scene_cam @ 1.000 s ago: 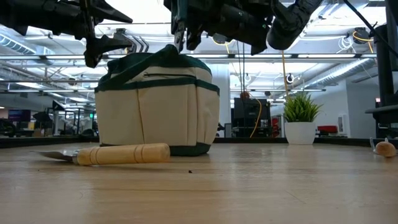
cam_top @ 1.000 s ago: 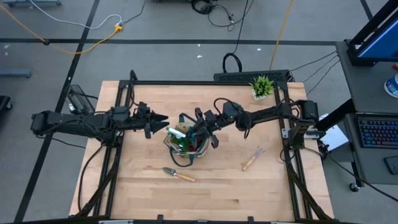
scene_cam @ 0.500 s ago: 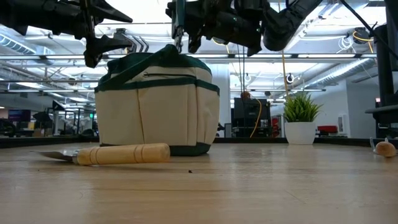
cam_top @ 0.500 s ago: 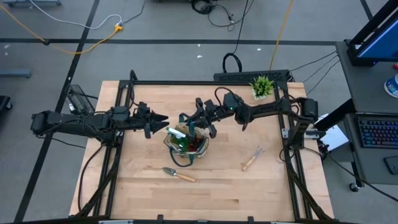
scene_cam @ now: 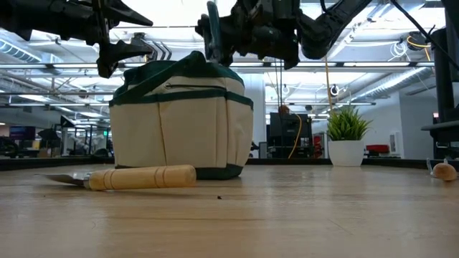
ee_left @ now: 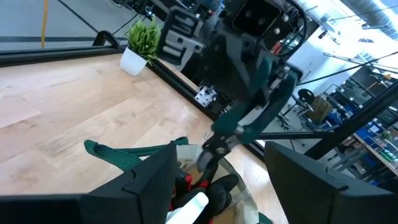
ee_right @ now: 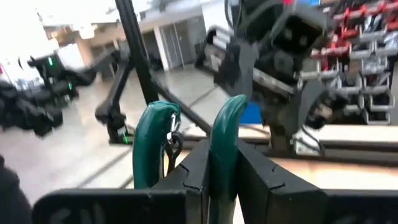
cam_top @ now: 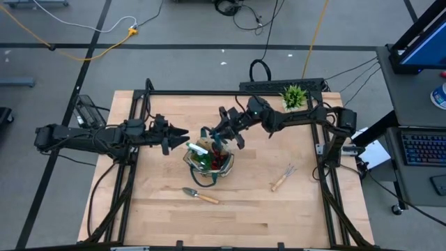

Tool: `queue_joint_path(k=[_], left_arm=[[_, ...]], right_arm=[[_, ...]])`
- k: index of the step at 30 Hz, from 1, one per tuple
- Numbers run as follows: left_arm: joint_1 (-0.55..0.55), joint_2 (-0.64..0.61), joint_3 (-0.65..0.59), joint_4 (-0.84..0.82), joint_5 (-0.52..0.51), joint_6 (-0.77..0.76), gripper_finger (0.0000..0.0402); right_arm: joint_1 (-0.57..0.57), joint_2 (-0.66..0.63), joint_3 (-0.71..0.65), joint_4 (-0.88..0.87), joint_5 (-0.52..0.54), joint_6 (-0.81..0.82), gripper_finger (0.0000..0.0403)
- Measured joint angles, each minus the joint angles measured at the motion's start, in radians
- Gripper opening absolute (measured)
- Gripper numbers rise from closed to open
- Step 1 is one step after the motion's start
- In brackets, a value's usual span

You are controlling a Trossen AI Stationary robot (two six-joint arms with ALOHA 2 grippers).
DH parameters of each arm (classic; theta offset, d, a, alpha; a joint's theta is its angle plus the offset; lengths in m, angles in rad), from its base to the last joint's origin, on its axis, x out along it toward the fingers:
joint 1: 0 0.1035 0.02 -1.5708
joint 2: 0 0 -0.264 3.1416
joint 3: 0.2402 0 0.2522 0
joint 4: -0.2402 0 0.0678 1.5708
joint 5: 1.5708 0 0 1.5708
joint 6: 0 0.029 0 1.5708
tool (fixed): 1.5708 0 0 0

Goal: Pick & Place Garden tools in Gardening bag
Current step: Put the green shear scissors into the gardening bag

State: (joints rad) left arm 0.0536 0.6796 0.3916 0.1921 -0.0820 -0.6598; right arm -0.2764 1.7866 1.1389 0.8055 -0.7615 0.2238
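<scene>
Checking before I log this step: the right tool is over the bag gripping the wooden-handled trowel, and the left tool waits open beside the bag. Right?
Not quite. The right tool grips the green-handled pruners, not a trowel; the right wrist view shows it. A trowel lies on the table. The rest stands: over the bag, left tool open beside it.

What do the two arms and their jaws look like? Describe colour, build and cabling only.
Both arms are black, slim and jointed, mounted on black frame posts at the table's sides. The left gripper ends in two tapered dark jaws; the right gripper has the same angular dark jaws on a boxy wrist block. Black cables loop along the right arm. No markings are legible.
</scene>
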Motion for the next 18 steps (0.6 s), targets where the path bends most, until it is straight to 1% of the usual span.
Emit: queue_joint_path(k=[8, 18], left_arm=[[0.0, 0.0, 0.0, 0.0, 0.0, 0.0, 0.025], [0.0, 0.0, 0.0, 0.0, 0.0, 0.0, 0.025]], right_arm=[[-0.008, 0.0, 0.0, -0.111, -0.002, -0.115, 0.0044], [-0.006, 0.0, 0.0, -0.116, -0.001, -0.163, 0.0043]])
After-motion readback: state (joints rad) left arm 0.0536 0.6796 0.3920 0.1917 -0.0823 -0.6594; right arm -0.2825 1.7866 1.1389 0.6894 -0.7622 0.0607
